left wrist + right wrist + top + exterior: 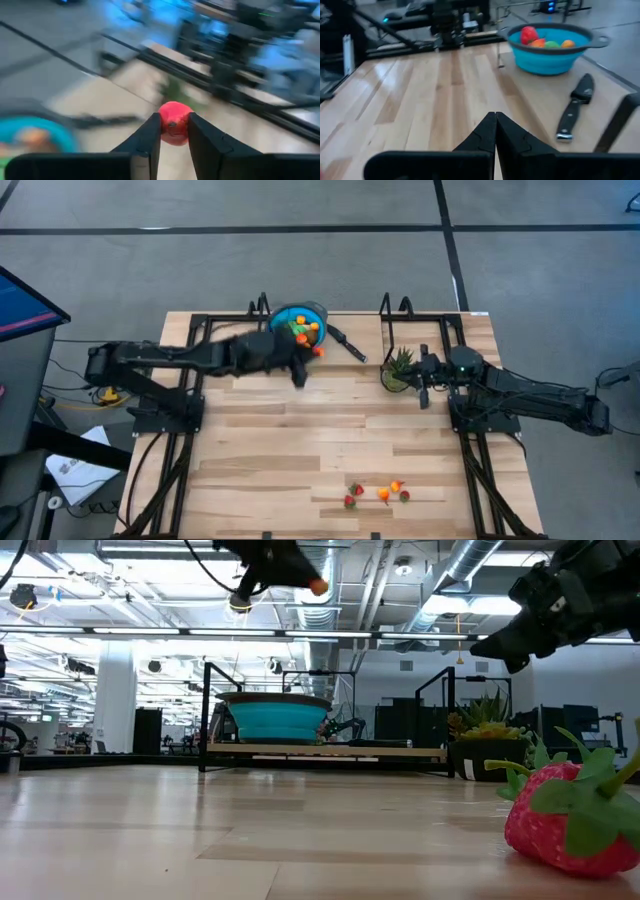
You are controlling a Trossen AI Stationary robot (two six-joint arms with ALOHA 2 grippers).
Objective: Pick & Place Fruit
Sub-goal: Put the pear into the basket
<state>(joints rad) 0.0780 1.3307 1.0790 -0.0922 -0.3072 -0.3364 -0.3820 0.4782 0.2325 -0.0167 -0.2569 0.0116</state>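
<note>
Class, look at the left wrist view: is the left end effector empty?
No. The left end effector is shut on a small red fruit, pinched between its two fingers.

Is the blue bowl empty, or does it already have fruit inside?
Not empty. The blue bowl already holds several fruit pieces, red, orange and green, visible above its rim in the right wrist view.

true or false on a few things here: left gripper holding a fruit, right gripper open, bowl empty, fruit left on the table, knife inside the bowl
1. The left gripper holds a red fruit. True.
2. The right gripper is open. False: its fingers are shut together, holding nothing.
3. The blue bowl is empty. False: it already holds several fruits.
4. Some fruits remain on the table. True: a small cluster lies at its near edge.
5. The knife lies inside the bowl. False: it lies on the table beside the bowl.
</note>
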